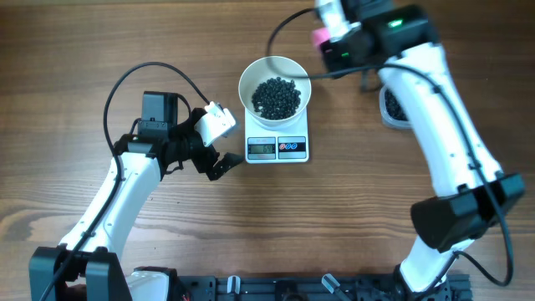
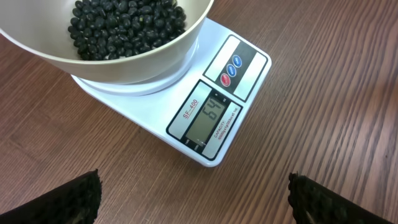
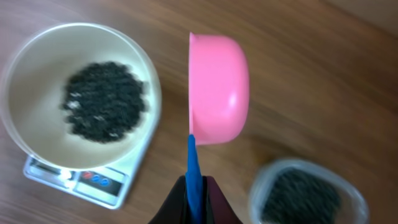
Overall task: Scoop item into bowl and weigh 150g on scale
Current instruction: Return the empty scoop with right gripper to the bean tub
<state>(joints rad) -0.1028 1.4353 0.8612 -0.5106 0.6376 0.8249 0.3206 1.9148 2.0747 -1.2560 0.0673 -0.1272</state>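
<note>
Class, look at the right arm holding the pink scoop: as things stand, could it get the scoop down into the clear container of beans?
Probably yes. The right gripper, shut on the pink scoop, hangs beside the clear container, whose top is open and uncovered, with nothing between them.

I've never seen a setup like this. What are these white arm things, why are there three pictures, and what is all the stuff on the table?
The white things are two robot arms at a wooden table. One picture looks down from above; the other two come from small cameras on each arm's wrist.

In the middle sits a scale with a white bowl on it, holding black beans. Its display reads 64 in the left wrist view.

The left gripper is open and empty, pointing at the scale. The right gripper is shut on the blue handle of a pink scoop, which is turned on its side between the bowl and a clear container of more beans.
</note>
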